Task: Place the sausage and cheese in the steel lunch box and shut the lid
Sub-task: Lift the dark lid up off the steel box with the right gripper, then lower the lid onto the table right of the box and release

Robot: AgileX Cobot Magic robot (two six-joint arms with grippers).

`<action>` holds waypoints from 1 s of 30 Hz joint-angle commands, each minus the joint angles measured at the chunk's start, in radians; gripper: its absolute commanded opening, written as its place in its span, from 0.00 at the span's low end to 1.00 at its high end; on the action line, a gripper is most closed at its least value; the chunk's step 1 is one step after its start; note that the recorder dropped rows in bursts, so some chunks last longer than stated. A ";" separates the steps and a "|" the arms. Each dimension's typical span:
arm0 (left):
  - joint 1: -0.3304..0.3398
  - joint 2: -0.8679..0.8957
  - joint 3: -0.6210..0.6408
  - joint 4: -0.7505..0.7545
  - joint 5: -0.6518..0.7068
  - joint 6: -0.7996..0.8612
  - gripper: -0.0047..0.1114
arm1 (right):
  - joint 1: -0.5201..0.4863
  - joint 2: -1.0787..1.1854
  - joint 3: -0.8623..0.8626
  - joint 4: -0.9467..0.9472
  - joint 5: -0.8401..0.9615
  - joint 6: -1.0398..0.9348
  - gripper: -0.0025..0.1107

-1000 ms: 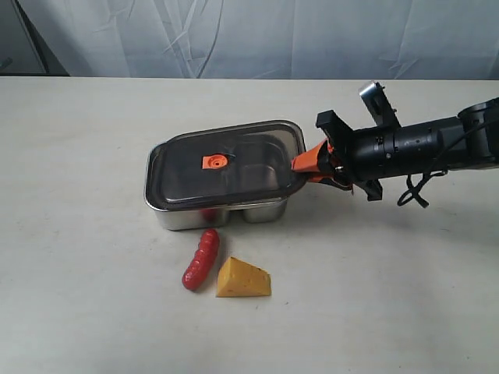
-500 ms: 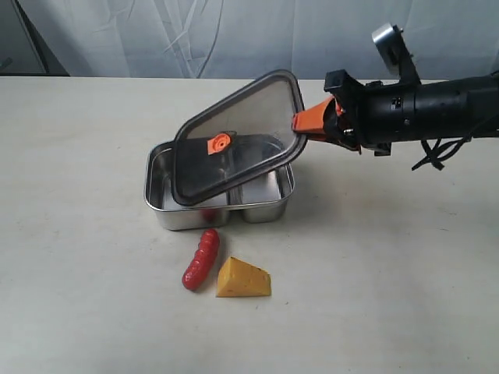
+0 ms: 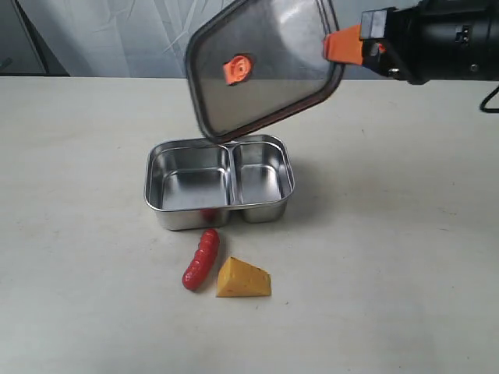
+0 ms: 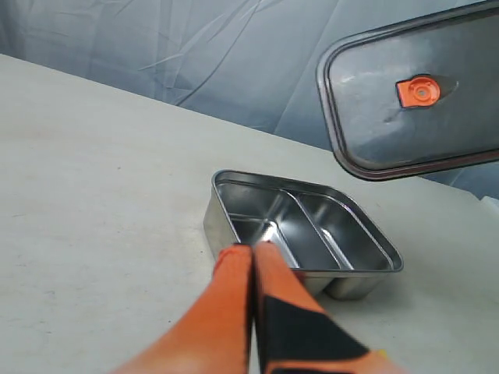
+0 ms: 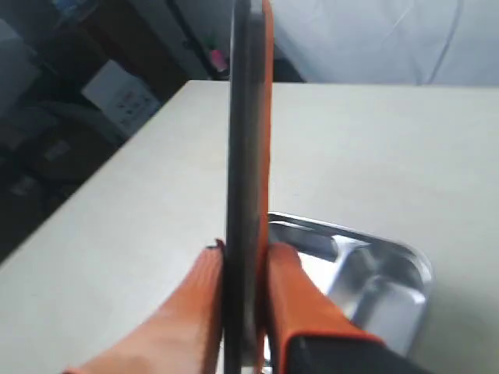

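The steel lunch box [image 3: 160, 204] stands uncovered mid-table, both compartments bare, and shows too in the left wrist view [image 4: 226, 214] and the right wrist view [image 5: 405, 261]. High above it hangs the dark lid [image 3: 265, 66], tilted, its right edge pinched by my right gripper [image 3: 341, 47], which is shut on it; edge-on in the right wrist view the lid [image 5: 245, 117] sits between the orange fingers [image 5: 292, 284]. In front of the box lie the red sausage [image 3: 201, 259] and the yellow cheese [image 3: 243, 279]. My left gripper [image 4: 253, 248] is shut on nothing, near the box; it is outside the exterior view. The lid [image 4: 437, 101] floats above.
A pale wrinkled cloth [image 3: 117, 39] hangs behind the table. The beige tabletop [image 3: 390, 273] stretches on all sides of the box. Dark clutter [image 5: 70, 101] lies beyond the table edge in the right wrist view.
My right gripper has lifted the lid off the lunch box, from lying flat on it to tilted high above it. The sausage and cheese have not moved.
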 commanded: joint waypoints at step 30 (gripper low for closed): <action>-0.002 -0.006 0.004 0.002 -0.001 0.003 0.04 | 0.359 0.090 0.177 -1.290 0.160 0.780 0.01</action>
